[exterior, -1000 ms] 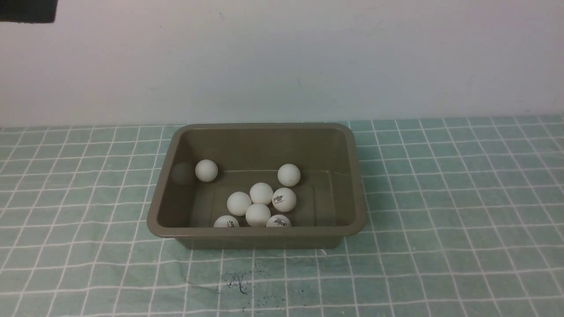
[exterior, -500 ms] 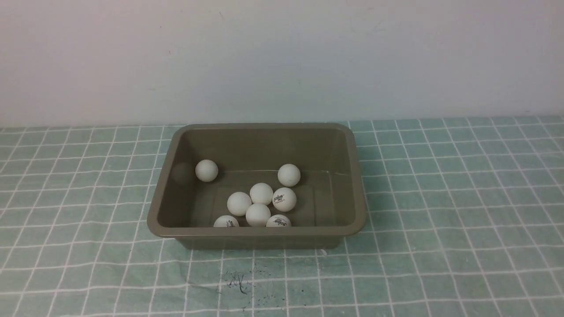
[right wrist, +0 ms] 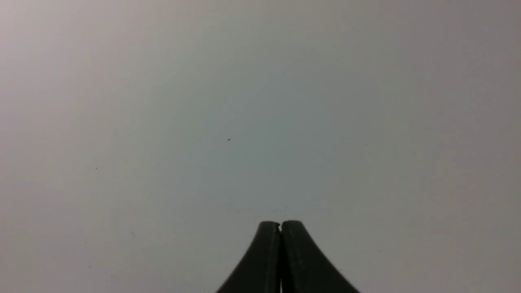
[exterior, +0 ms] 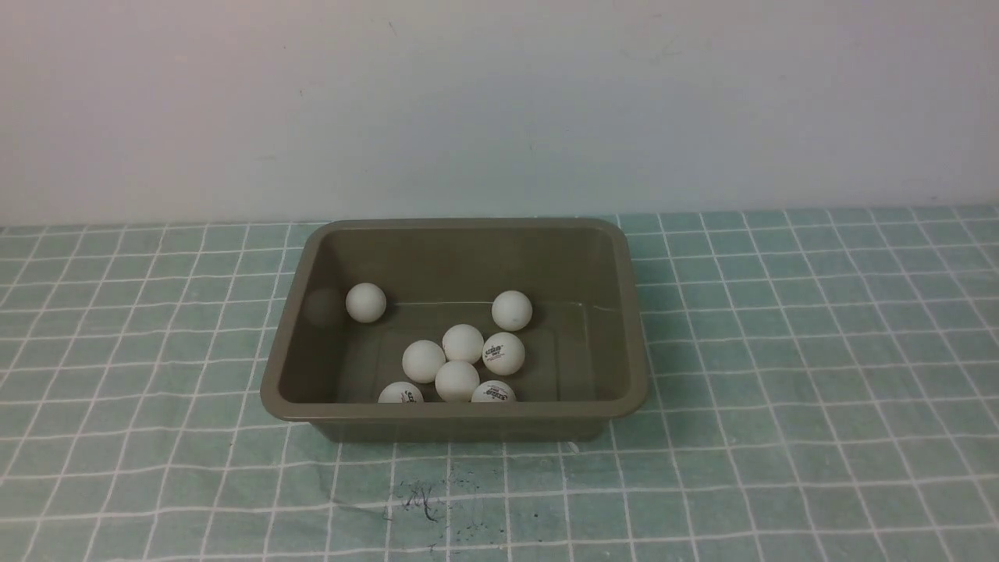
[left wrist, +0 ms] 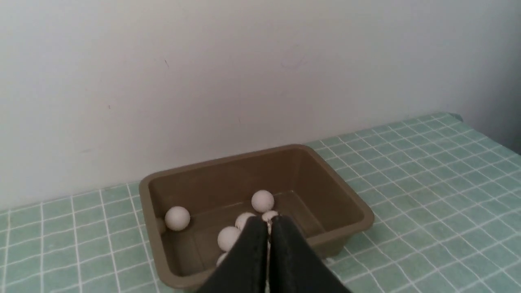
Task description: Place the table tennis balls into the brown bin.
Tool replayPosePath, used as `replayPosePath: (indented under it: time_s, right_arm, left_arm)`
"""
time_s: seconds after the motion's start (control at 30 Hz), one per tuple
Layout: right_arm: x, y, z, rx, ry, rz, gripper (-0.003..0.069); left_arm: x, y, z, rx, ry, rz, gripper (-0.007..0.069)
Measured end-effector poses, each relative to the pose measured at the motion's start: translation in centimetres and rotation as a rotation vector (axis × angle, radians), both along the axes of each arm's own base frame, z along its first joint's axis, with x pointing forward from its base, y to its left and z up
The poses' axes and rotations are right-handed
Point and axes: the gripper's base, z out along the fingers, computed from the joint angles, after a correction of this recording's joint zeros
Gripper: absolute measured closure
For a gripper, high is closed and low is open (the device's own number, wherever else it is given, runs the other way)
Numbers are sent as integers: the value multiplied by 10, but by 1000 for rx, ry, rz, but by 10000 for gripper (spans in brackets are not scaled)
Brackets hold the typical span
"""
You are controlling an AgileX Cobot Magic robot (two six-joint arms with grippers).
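The brown bin (exterior: pixel 640 367) stands mid-table on the green checked cloth, also seen in the left wrist view as brown bin (left wrist: pixel 358 211). Several white table tennis balls lie inside it: one ball (exterior: pixel 365 302) sits alone by the left wall, another ball (exterior: pixel 511 310) lies toward the back, and a cluster (exterior: pixel 456 380) rests near the front wall. Neither arm shows in the front view. My left gripper (left wrist: pixel 268 219) hangs shut and empty, back from the bin and above its level. My right gripper (right wrist: pixel 280 224) is shut and empty, facing only bare wall.
A pale wall (exterior: pixel 499 109) rises right behind the bin. The green checked cloth (exterior: pixel 819 351) spreads on both sides, with dark ink marks (exterior: pixel 425 499) in front of the bin. In the left wrist view the table's edge (left wrist: pixel 456 116) shows at the far corner.
A dark piece of an arm at the front view's top left corner one second ago has left the picture. The balls and bin have not moved.
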Motion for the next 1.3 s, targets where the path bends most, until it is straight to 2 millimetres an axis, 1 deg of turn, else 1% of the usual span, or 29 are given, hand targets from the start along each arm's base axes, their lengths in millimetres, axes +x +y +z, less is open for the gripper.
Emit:
replayPosePath:
  time_s: [0.13, 0.33, 0.43, 0.53, 0.6, 0.63, 0.67, 0.7, 0.73, 0.77, 0.8, 0.83, 0.87, 0.9, 0.93, 1.0, 1.07, 1.1, 1.3]
  right_arm:
    - [0, 0, 0, 0, 0, 0, 673]
    - [0, 0, 0, -1, 0, -1, 673]
    - [0, 0, 0, -2, 0, -1, 673]
    - [0, 0, 0, -2, 0, -1, 673]
    - [0, 0, 0, -2, 0, -1, 673]
    - [0, 0, 0, -2, 0, -1, 673]
    - [0, 0, 0, -2, 0, -1, 673]
    - [0, 0, 0, -2, 0, -1, 673]
    - [0, 0, 0, -2, 0, -1, 673]
    - [0, 0, 0, -2, 0, -1, 673]
    - [0, 0, 0, -2, 0, -1, 673]
    - [0, 0, 0, -2, 0, -1, 673]
    - [0, 0, 0, -2, 0, -1, 673]
    - [0, 0, 0, -2, 0, -1, 673]
    - [0, 0, 0, -2, 0, -1, 673]
    - [0, 0, 0, -2, 1, -1, 673]
    - [0, 0, 0, -2, -1, -1, 673]
    - [0, 0, 0, -2, -1, -1, 673]
    - [0, 0, 0, -2, 1, -1, 673]
  left_arm:
    - [-1, -1, -4, 15, 40, -18, 629]
    - [0, 1, -4, 27, 32, 1, 629]
    - [10, 6, -8, 29, -18, 64, 629]
    - [28, 14, -22, 52, -70, 163, 629]
    - [50, 22, -54, 100, -76, 259, 629]
    - [50, 23, -53, 102, -86, 265, 629]
    - [57, 25, -71, 121, -67, 288, 629]
    - [59, 26, -79, 131, -67, 300, 629]
    - [62, 29, -105, 164, -54, 322, 629]
    - [61, 30, -118, 183, -52, 331, 629]
    - [61, 30, -121, 188, -46, 331, 629]
    - [58, 32, -144, 203, -56, 341, 629]
    - [58, 32, -147, 204, -49, 340, 629]
    - [56, 32, -170, 207, -41, 342, 629]
    - [56, 32, -172, 208, -39, 342, 629]
    - [57, 32, -197, 219, 7, 338, 629]
    - [57, 32, -210, 229, 52, 332, 629]
    - [56, 32, -212, 233, 71, 329, 629]
    - [56, 32, -212, 230, 74, 330, 629]
